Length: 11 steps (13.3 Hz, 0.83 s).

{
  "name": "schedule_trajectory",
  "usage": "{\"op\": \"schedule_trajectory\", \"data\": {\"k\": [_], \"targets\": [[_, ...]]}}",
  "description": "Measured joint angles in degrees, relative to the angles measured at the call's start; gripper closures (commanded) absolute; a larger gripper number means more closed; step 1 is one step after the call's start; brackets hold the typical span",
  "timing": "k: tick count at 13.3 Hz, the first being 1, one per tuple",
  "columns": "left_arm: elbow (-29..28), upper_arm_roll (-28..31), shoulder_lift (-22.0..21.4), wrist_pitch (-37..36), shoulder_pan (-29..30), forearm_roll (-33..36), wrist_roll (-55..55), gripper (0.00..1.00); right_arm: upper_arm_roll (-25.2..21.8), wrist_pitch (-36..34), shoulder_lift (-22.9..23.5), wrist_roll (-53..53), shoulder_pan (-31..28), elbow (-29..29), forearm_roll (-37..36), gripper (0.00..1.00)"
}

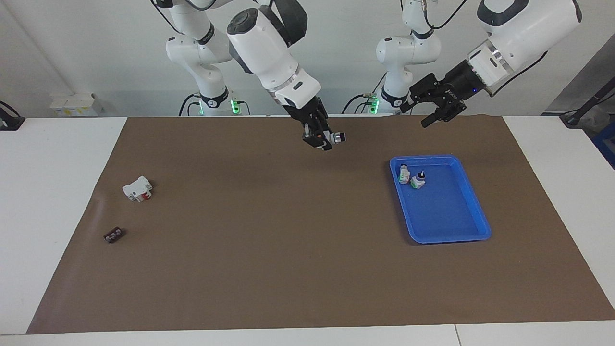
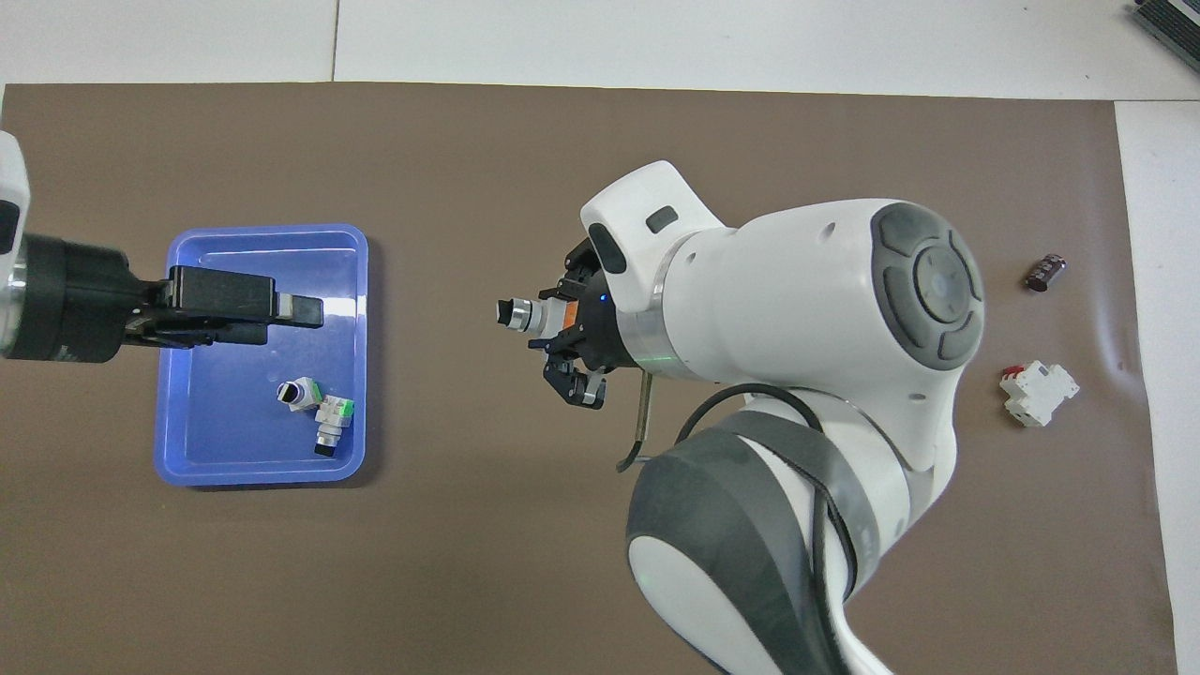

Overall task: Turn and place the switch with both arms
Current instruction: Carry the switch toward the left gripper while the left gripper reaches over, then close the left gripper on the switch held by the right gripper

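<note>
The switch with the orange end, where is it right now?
The switch is up in the air, held in the right gripper over the mat's middle, its black tip pointing toward the blue tray.

White table, brown mat, pale wall

A brown mat [image 1: 298, 250] covers most of the white table [image 1: 53, 192], spreading below the raised grippers; a plain pale wall [image 1: 96, 53] rises at the table's robot end, evenly lit, with soft shadows on the mat.
</note>
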Motion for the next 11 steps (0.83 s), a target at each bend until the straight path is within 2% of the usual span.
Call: {"op": "schedule_trajectory", "data": {"k": [3, 4, 7, 11], "targets": [[-2.15, -0.13, -0.44, 3.19, -0.08, -7.02, -2.91, 0.10, 0.02, 2.77, -0.09, 2.29, 2.82, -0.05, 0.00, 1.00], [-2.67, -0.32, -0.44, 4.17, -0.12, -9.06, -4.27, 0.23, 0.02, 3.10, -0.08, 2.76, 3.41, -0.05, 0.00, 1.00], [-3.59, -0.82, -0.43, 5.25, -2.04, -12.45, -8.73, 0.25, 0.01, 3.30, -0.08, 3.91, 3.70, -0.05, -0.08, 1.00], [-4.69, -1.01, -0.53, 6.46, -4.76, -12.70, -14.87, 0.25, 0.01, 6.09, -0.08, 6.40, 5.48, -0.05, -1.26, 1.00]]}}
